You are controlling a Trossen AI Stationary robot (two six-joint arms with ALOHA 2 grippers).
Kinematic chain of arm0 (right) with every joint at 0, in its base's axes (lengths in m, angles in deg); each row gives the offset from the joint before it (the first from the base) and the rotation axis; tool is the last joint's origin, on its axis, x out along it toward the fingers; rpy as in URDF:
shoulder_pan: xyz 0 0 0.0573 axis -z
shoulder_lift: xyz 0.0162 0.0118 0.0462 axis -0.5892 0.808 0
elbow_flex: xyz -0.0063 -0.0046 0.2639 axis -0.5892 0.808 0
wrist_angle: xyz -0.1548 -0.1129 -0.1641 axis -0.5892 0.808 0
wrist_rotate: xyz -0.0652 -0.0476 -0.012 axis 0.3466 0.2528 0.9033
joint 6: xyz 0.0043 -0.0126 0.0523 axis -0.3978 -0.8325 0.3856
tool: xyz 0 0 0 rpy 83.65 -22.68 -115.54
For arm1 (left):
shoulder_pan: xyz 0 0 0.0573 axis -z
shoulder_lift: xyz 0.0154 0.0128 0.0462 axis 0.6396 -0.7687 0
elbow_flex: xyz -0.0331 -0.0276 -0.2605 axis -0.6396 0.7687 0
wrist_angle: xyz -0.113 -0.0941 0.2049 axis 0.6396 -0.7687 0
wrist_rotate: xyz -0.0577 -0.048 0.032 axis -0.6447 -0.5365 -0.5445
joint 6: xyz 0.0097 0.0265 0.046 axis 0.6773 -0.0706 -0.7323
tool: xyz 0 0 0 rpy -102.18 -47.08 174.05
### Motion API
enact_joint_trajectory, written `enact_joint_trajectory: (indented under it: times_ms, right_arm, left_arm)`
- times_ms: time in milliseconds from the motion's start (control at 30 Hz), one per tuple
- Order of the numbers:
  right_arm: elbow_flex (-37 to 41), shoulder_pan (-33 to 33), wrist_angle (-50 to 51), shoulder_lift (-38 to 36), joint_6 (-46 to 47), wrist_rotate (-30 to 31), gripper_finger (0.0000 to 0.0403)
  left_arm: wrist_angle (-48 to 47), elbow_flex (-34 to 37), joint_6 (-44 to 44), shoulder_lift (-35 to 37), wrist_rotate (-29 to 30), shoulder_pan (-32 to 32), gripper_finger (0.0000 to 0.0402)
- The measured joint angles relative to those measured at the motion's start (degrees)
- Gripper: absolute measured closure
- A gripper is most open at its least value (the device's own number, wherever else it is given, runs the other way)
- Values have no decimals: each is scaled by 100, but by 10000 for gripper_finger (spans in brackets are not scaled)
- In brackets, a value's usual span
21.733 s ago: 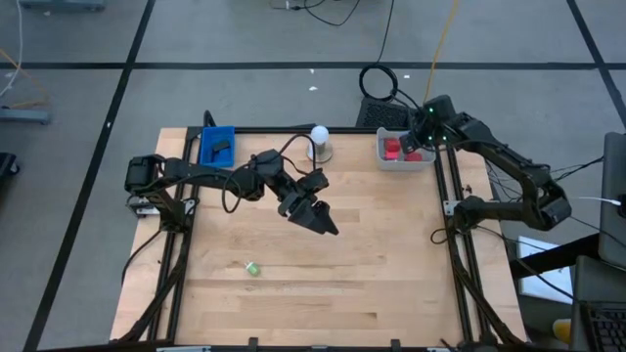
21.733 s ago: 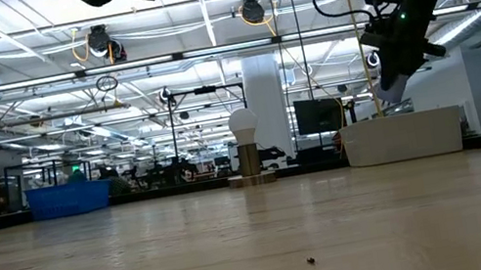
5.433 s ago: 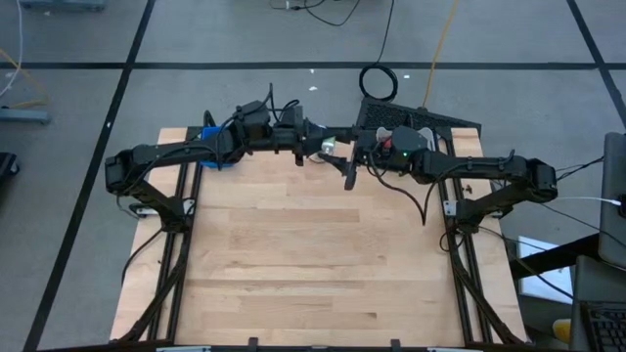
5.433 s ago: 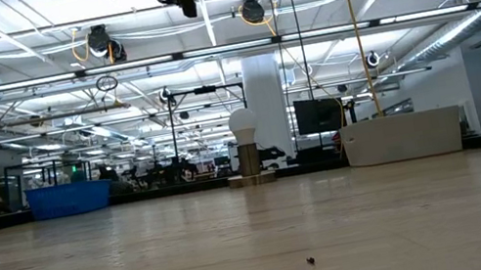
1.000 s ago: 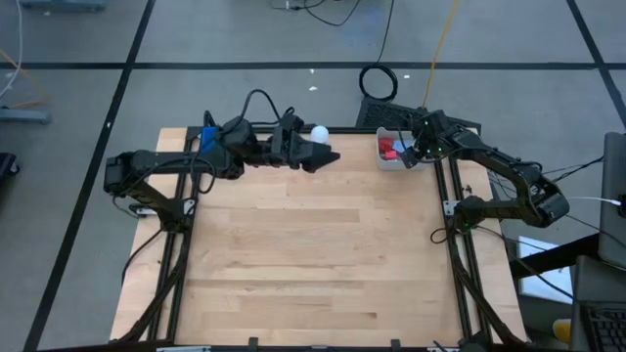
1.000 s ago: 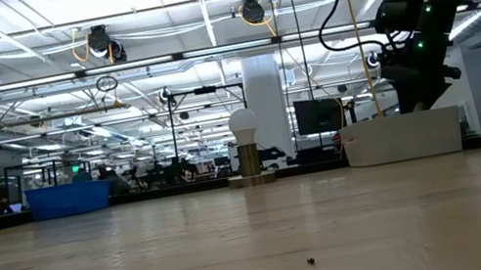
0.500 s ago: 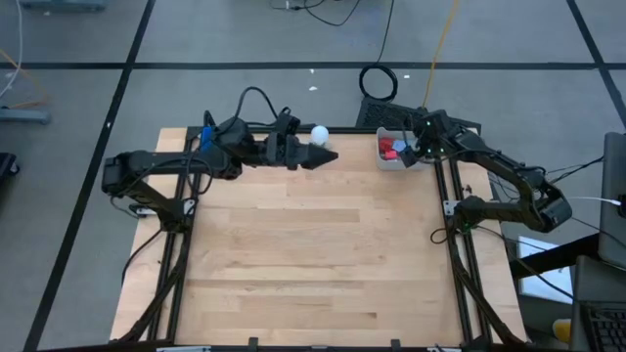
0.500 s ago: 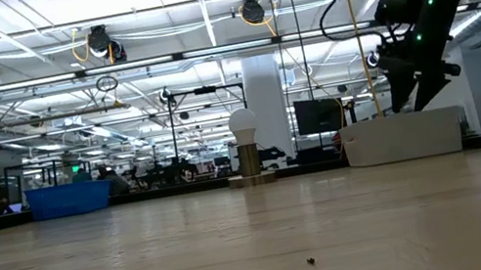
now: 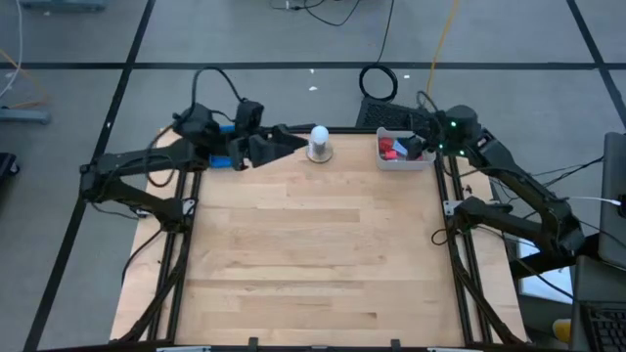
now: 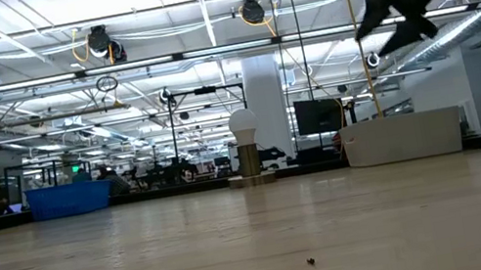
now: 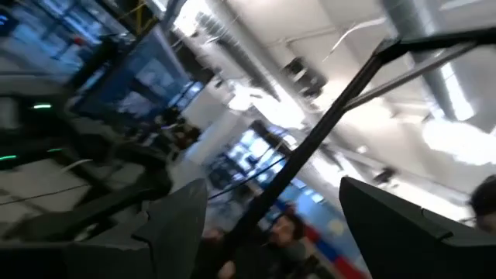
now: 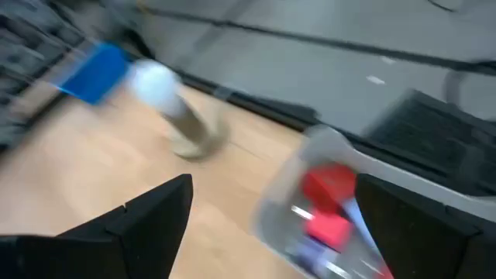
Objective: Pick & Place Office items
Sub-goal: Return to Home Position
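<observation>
Right hand [image 10: 371,40] higher, over gray bin [image 10: 403,137]

High view: overhead, facing straight down, far enough off to take in the whole table [image 9: 313,254] and the floor [image 9: 78,59] around it. Low view: at table-top height by the near edge, facing level across the boards to the far edge and the room [image 10: 165,99] behind. Left wrist view: tilted upward, off the table, toward the ceiling [image 11: 256,31]. Right wrist view: close above the far edge, angled down. Shared ground: white ball on its base [image 9: 319,136], grey tray [image 10: 404,137] and blue tray [image 10: 68,198] in high, low and right wrist views; red blocks [image 12: 329,186] in high and right wrist views.
</observation>
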Motion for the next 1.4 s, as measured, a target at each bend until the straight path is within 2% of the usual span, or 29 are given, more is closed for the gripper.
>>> enact_joint_trajectory:
  times_ms: [167, 300, 467, 733, 900, 1100, 1233, 1400]
  right_arm:
    - [-140, -323, -697, -365, 641, -636, 54]
    - [-159, -749, -1399, -503, 854, -852, 60]
    - [-161, -1422, -2065, -517, 966, -866, 62]
    - [-161, -2803, -2938, -501, 719, -823, 72]
    - [-161, -3558, -3148, -486, 529, -480, 88]
    - [-161, -4324, -2783, -484, 94, 311, 90]
    - [-161, -4758, -2403, -484, -122, 898, 90]
    - [-62, -5233, -2369, -484, -287, 1521, 90]
  left_arm:
    - [-1223, 0, -749, 528, 336, -22, 108]
    - [-1888, 0, -1266, 944, 682, -19, 108]
    - [-2787, 2, -1781, 1607, 974, 37, 108]
    - [-4339, 2, -2402, 2720, 2111, 237, 108]
    - [-5113, -7, -2799, 3108, 2535, 387, 108]
    - [-6070, -4, -3288, 3264, 2919, 611, 108]
    - [-6146, 143, -3885, 3338, 3089, 812, 108]
    - [-5915, 715, -4435, 3774, 3207, 974, 108]
